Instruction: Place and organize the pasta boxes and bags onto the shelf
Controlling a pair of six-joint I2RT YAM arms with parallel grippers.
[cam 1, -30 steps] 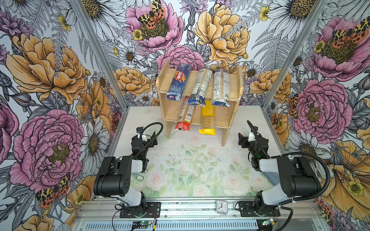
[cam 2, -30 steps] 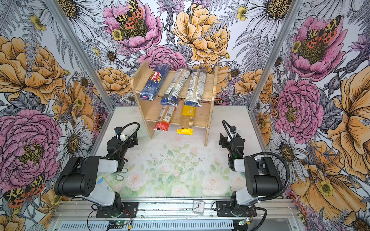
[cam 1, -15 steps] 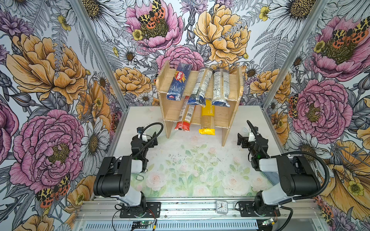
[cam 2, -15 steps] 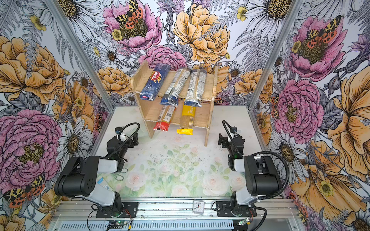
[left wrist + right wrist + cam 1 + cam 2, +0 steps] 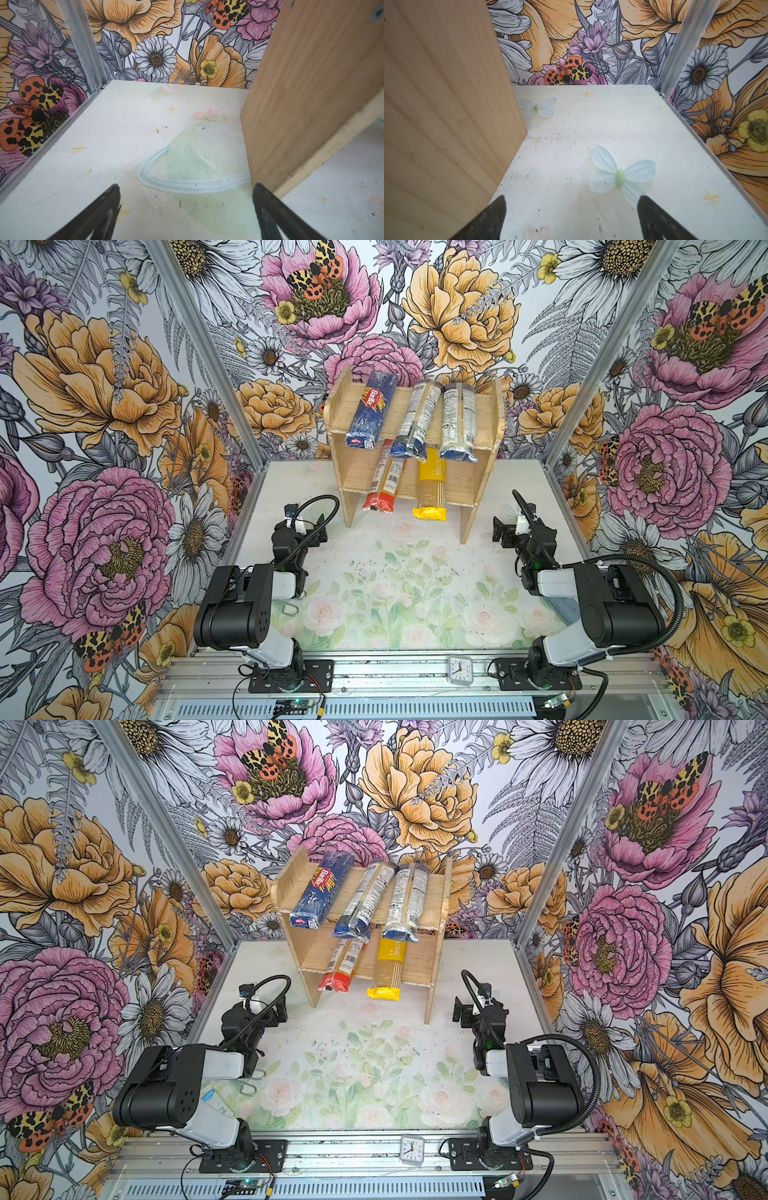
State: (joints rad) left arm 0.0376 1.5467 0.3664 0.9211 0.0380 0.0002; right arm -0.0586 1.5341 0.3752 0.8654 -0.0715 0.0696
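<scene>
The wooden shelf (image 5: 461,485) stands at the back of the table. On its upper tier lie a dark blue Barilla pack (image 5: 371,410) and two clear packs with blue ends (image 5: 415,418) (image 5: 457,420). A red-ended pack (image 5: 384,485) and a yellow pack (image 5: 431,485) lie on the lower tier, sticking out over the front. My left gripper (image 5: 302,526) (image 5: 186,187) is open and empty, low beside the shelf's left side panel (image 5: 311,83). My right gripper (image 5: 510,531) (image 5: 572,197) is open and empty by the right side panel (image 5: 446,104).
A small clock (image 5: 459,670) sits on the front rail. A wire clip (image 5: 289,608) lies on the mat by the left arm. A grey-blue pad (image 5: 563,608) shows under the right arm. Aluminium posts and flowered walls close in the table's back and sides.
The right gripper's jaws have spread a little wider. Both arms and all the packs stay where they were.
</scene>
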